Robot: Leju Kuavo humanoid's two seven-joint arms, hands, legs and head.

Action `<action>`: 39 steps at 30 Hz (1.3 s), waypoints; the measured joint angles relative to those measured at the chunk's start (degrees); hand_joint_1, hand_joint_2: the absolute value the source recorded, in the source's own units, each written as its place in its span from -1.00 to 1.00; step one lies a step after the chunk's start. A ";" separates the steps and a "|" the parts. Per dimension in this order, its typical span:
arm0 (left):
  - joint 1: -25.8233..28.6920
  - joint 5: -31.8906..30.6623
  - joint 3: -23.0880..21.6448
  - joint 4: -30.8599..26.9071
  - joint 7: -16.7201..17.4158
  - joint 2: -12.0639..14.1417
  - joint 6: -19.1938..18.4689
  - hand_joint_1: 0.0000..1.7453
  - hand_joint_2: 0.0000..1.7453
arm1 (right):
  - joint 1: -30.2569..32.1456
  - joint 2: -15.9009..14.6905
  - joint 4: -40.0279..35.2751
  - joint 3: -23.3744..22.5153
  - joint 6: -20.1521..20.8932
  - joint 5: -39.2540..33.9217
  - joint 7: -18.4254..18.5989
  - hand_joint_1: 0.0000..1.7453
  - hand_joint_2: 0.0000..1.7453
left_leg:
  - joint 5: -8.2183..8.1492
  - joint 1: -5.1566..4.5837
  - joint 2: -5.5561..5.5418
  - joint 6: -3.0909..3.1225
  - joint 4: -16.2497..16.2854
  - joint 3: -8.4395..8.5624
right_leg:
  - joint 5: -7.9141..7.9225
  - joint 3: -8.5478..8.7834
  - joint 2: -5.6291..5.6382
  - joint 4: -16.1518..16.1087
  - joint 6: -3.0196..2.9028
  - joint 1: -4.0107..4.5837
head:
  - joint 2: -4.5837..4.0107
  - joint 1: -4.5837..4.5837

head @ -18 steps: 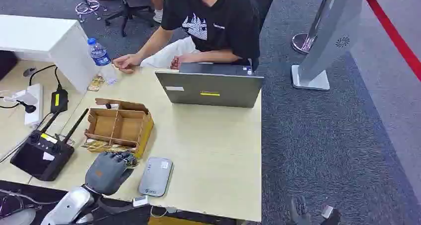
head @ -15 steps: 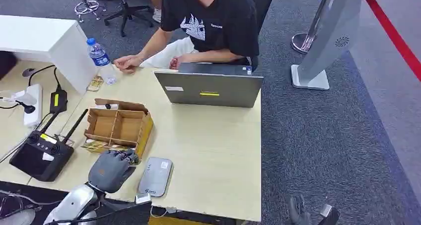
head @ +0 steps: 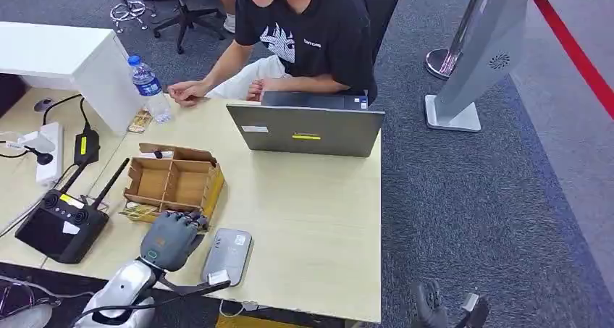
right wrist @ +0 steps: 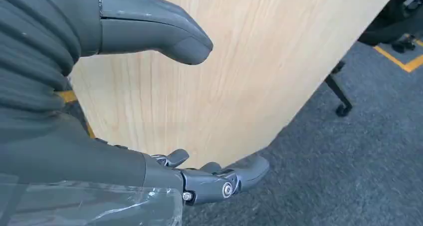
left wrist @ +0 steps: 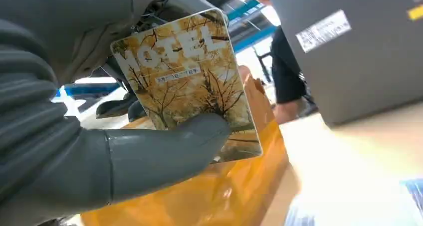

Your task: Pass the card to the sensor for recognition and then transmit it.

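The left robot hand [head: 170, 240] holds a hotel key card [left wrist: 192, 86] over the near part of the desk [head: 311, 212]. In the left wrist view its thick grey thumb [left wrist: 164, 151] presses on the card's printed face, a yellow picture of autumn trees with large pale letters across one end, while the darker fingers [left wrist: 119, 104] back it from behind. The card is lifted clear of the desk.

Just beside this hand, toward the robot's right, lies the grey card sensor [head: 226, 255], flat on the desk, with a small white tag at its far end. Just ahead of the hand stands an open cardboard box [head: 174, 184] with dividers, and more cards [head: 137, 212] lie at the box's near edge, close to the hand's fingers. To the hand's left sits a black remote controller [head: 61, 225] with antennas. Well ahead of the hand are a grey laptop [head: 305, 129], a water bottle [head: 150, 87] and a seated person [head: 304, 35] in a black T-shirt resting a hand on the desk's far edge.

The right robot hand [right wrist: 149, 106] hangs below and beside the desk edge, holding nothing, with thumb and fingers well apart, above grey carpet [right wrist: 349, 176].
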 joint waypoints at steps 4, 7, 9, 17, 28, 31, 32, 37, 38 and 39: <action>-2.45 -1.05 -0.41 3.10 0.09 -2.35 1.00 1.00 1.00 | -0.15 0.50 0.02 0.35 -0.37 0.00 0.09 -1.00 1.00 | 0.03 0.00 0.01 -0.02 0.00 0.00 | 0.03 0.00 0.02 0.00 0.01 0.00 | 0.00 0.02; -3.14 -1.20 -0.90 4.24 -0.29 -3.06 0.74 1.00 1.00 | -0.20 0.55 0.04 0.46 -0.46 0.00 0.24 -1.00 1.00 | 0.03 0.00 0.01 -0.02 0.01 0.00 | 0.03 -0.01 0.03 0.00 0.01 0.00 | 0.00 0.02; -3.57 -0.83 -1.36 4.98 -0.81 -3.23 0.19 1.00 1.00 | -0.30 0.57 0.04 0.72 -0.44 0.00 0.24 -1.00 1.00 | 0.02 0.00 0.01 -0.02 0.01 -0.01 | 0.03 -0.02 0.02 0.00 0.01 0.00 | 0.00 0.02; -7.26 -0.15 -3.06 9.61 -0.94 -2.93 -2.56 1.00 1.00 | -0.70 0.85 0.04 1.27 0.00 0.00 0.50 -1.00 1.00 | 0.07 0.00 0.01 -0.04 0.00 -0.01 | 0.04 -0.03 0.02 0.01 -0.01 0.00 | 0.00 0.02; -8.89 2.60 -5.95 11.36 -1.99 -1.20 -4.09 1.00 1.00 | -0.97 1.14 0.04 1.40 0.31 -1.18 0.28 -1.00 1.00 | 0.08 0.00 0.01 -0.06 0.00 -0.02 | 0.05 -0.06 0.03 0.02 -0.02 0.00 | 0.00 0.02; -9.08 2.01 -6.03 10.73 -0.37 -1.00 -2.32 1.00 1.00 | -0.97 1.14 0.04 1.40 0.26 -1.18 0.31 -1.00 1.00 | 0.09 0.00 0.01 -0.07 0.01 -0.02 | 0.05 -0.07 0.02 0.02 -0.01 0.00 | 0.00 0.00; -9.28 1.60 -6.03 10.36 0.61 -1.07 -1.06 1.00 1.00 | -0.97 1.14 0.04 1.40 0.24 -1.18 0.22 -1.00 1.00 | 0.09 0.00 0.01 -0.07 0.01 -0.02 | 0.05 -0.07 0.02 0.02 -0.01 0.00 | 0.00 0.02; -11.97 0.99 -5.79 6.79 2.40 -2.23 0.45 1.00 1.00 | -0.97 1.14 0.04 1.40 0.18 -1.20 0.07 -1.00 1.00 | 0.12 0.00 -0.01 -0.05 0.01 -0.04 | 0.12 -0.04 0.02 0.02 0.01 0.00 | 0.00 0.02; -12.38 0.94 -5.75 6.29 2.49 -2.31 0.46 1.00 1.00 | -0.96 1.14 0.04 1.40 0.18 -1.20 0.07 -1.00 1.00 | 0.12 0.00 0.01 -0.05 0.01 -0.04 | 0.12 -0.04 0.03 0.02 0.01 0.00 | 0.00 0.02; -12.68 0.92 -5.57 5.81 2.51 -2.44 0.43 1.00 1.00 | -0.96 1.14 0.04 1.40 0.18 -1.20 0.07 -1.00 1.00 | 0.12 0.00 0.02 -0.05 0.01 -0.04 | 0.13 -0.04 0.04 0.02 0.01 0.00 | 0.00 0.00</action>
